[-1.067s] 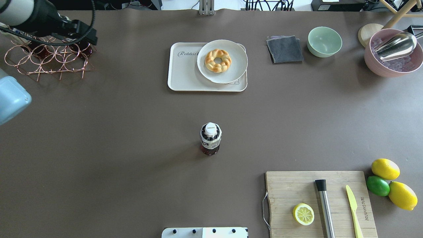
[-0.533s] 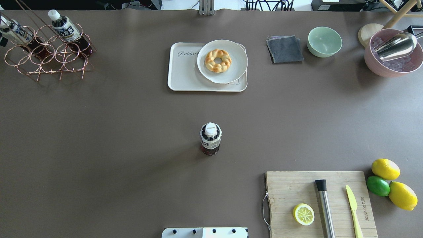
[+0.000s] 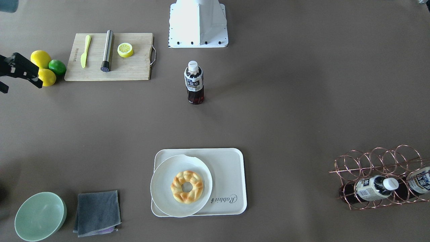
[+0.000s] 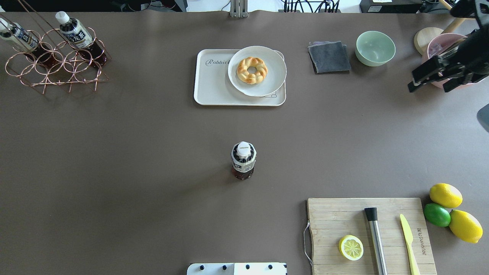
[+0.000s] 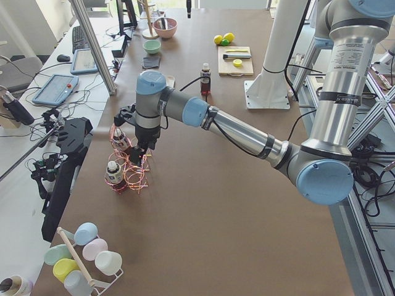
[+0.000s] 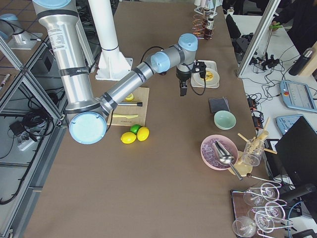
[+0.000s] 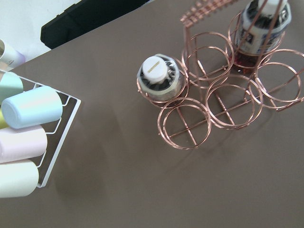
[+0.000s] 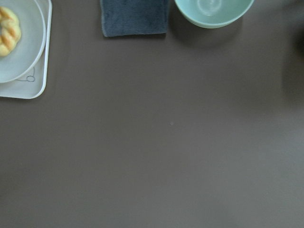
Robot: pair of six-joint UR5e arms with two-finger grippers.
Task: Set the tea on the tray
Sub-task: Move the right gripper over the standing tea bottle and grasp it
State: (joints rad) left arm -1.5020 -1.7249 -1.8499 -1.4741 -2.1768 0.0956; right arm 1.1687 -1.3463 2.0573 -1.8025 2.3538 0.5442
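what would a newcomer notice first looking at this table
Probably the small clear plastic bottle of dark reddish-brown tea with a white cap, standing upright alone in the middle of the table. The cream-white rectangular plastic tray sits at the far side, with a round white plate on it bearing a golden braided ring pastry. At the far left corner a copper wire rack holds two more such bottles.

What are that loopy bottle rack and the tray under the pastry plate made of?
The rack: seemingly thin metal wire, glossy copper-pink, open rings you see through. The tray: probably plastic, matte cream, with a smooth moulded rim and rounded corners.
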